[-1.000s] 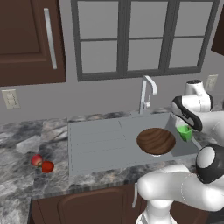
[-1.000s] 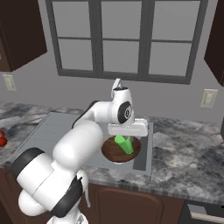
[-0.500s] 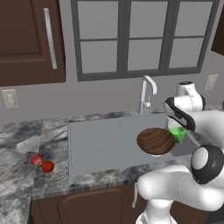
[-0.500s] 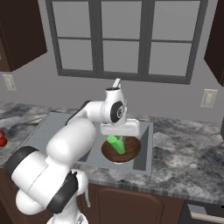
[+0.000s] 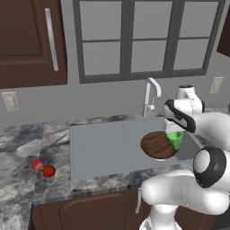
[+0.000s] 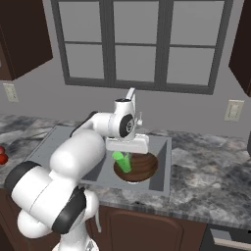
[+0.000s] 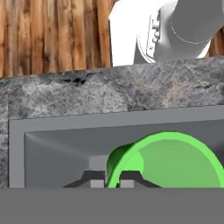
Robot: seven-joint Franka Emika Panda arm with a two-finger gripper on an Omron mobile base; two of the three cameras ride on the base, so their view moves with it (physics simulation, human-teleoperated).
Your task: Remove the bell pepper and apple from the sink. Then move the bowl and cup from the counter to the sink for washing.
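My gripper [image 5: 174, 132] is shut on the rim of the green cup [image 5: 174, 140], which hangs tilted over the right part of the sink [image 5: 103, 143]. The wooden bowl [image 5: 157, 145] lies in the sink just left of and below the cup. From the right side, the cup [image 6: 121, 161] leans over the bowl [image 6: 139, 168] under my gripper [image 6: 123, 152]. The hand view has the cup's wall [image 7: 175, 159] pinched at my gripper [image 7: 111, 181], with the sink [image 7: 57, 148] behind. The apple [image 5: 37, 164] and bell pepper [image 5: 49, 171] rest together on the counter [image 5: 22, 143] at far left.
The chrome faucet [image 5: 152, 92] rises behind the sink, close to my forearm. The ribbed drainboard [image 5: 96, 134] takes up the sink's left half. Counter [image 6: 206, 166] stretches to the right of the sink. Brown cabinet doors [image 7: 52, 35] show beyond the counter edge.
My arm has carried the cup leftward and a little down, from the sink's right edge to above the bowl. The bowl and both fruits have stayed put.
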